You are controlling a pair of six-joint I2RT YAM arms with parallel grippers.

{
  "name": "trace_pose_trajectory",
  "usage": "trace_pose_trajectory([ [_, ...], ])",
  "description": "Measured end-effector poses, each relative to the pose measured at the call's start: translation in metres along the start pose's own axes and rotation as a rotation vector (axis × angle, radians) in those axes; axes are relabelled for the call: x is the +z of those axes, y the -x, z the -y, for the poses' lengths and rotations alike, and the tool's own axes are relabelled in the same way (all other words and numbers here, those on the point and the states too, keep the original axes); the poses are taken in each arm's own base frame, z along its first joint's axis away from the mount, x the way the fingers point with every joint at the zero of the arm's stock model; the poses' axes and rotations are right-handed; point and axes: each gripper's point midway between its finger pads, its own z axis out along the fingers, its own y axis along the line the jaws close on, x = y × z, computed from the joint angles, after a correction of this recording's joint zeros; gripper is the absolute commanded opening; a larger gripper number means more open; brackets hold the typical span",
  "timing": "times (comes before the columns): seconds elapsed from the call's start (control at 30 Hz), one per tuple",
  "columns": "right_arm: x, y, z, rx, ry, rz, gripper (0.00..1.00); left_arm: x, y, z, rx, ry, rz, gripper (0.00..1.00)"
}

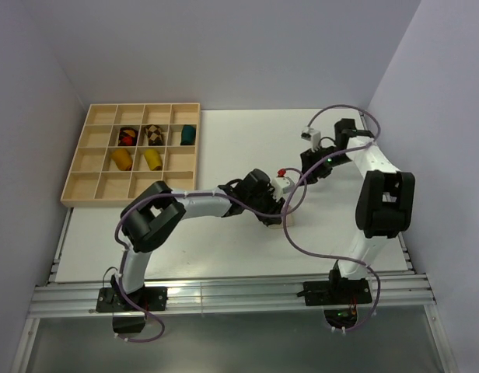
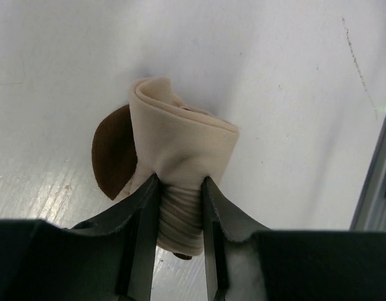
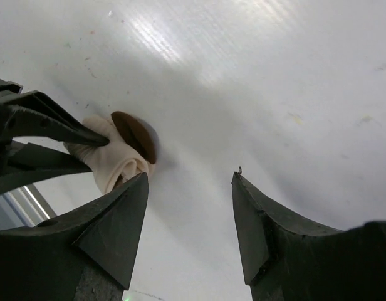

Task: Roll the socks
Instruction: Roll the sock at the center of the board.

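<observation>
Counter [image 1: 224, 148] carries a compartment tray [image 1: 80, 186] at its far left. Left tool [image 2: 180, 188] is clamped on the cream sock [image 2: 180, 138] at mid-counter, evidently to keep its roll from unwinding. Right tool [image 3: 190, 182] stands partly open and empty, just beside it.

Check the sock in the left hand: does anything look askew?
Yes. The cream sock pinched in the left hand looks unevenly rolled: its brown toe sticks out sideways rather than tucked in. The right hand is open, clear of it.
</observation>
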Motion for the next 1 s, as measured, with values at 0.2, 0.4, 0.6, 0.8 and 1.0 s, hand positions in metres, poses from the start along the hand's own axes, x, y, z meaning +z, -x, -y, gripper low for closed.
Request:
trace_pose_trajectory([
  [0.2, -0.032, -0.008, 0.0, -0.068, -0.1, 0.121, 0.66, -0.001, 0.002, -0.004, -0.113, -0.04, -0.058, 0.0],
  [0.4, -0.034, -0.034, -0.025, -0.242, -0.159, 0.169, 0.69, -0.005, 0.0, -0.008, -0.226, -0.091, -0.111, 0.0],
  [0.6, -0.028, -0.054, -0.039, -0.443, -0.163, 0.187, 0.76, -0.008, -0.003, -0.01, -0.307, -0.144, -0.159, 0.0],
  [0.8, -0.014, -0.067, -0.062, -0.644, -0.137, 0.175, 0.79, -0.007, -0.003, -0.011, -0.351, -0.182, -0.206, 0.0],
  [1.0, 0.016, -0.075, -0.089, -0.861, -0.101, 0.112, 0.79, -0.007, -0.002, -0.013, -0.398, -0.233, -0.253, 0.0],
])
